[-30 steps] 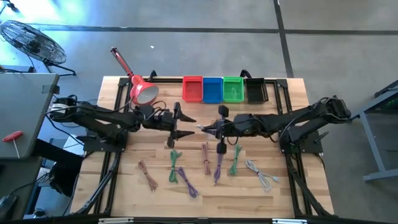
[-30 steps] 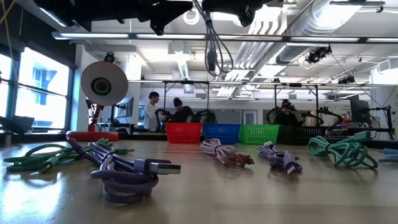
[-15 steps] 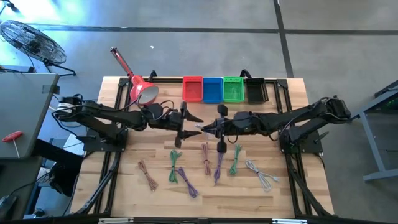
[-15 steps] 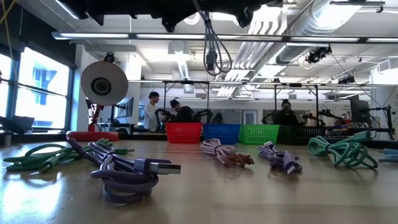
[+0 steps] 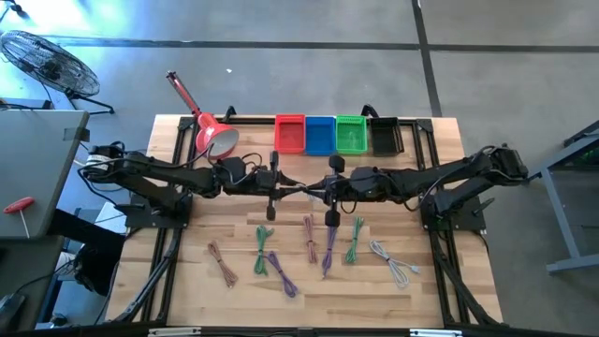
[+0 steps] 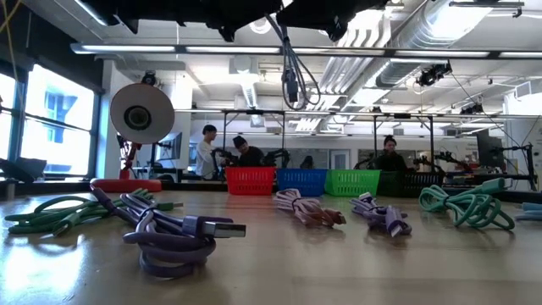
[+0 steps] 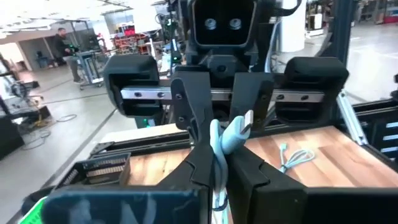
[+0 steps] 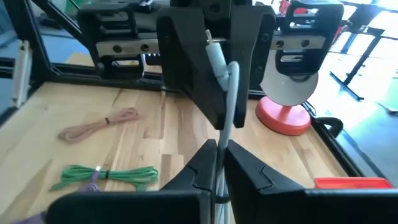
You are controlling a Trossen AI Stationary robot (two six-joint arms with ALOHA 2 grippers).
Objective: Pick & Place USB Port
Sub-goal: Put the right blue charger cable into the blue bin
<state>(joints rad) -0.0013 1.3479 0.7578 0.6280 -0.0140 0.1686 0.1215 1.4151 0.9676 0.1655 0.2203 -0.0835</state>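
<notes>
A pale blue USB cable [image 7: 222,138] hangs high over the table's middle, between my two grippers, which face each other. My left gripper [image 5: 281,190] comes from the table's left and is shut on it. My right gripper [image 5: 318,192] comes from the right and is shut on it too. In the low view a loop of the cable [image 6: 292,68] dangles under the grippers, well clear of the table. A silver plug [image 7: 247,117] sticks out beside the right gripper's fingers. My left gripper pinches the cable [image 7: 217,163] between its two fingers, coming level from the table's left. The cable runs on to the other gripper and is lifted clear of the table. My right gripper pinches the cable [image 8: 222,155] between its two fingers, level from the table's right. The cable rises past the fingers, bends over by the left gripper's fingers [image 8: 193,68], and its slack loop hangs below.
Red [image 5: 290,134], blue [image 5: 320,134], green [image 5: 350,134] and black [image 5: 385,136] bins line the far edge, with a red lamp [image 5: 213,137] to their left. Several bundled cables, brown [image 5: 222,262], green [image 5: 261,245], purple [image 5: 329,251] and grey [image 5: 393,262], lie on the near half.
My left gripper has gone toward the table's right, up to the right gripper, and has shut on the cable that the right gripper holds. The right gripper and the hanging cable have stayed where they were.
</notes>
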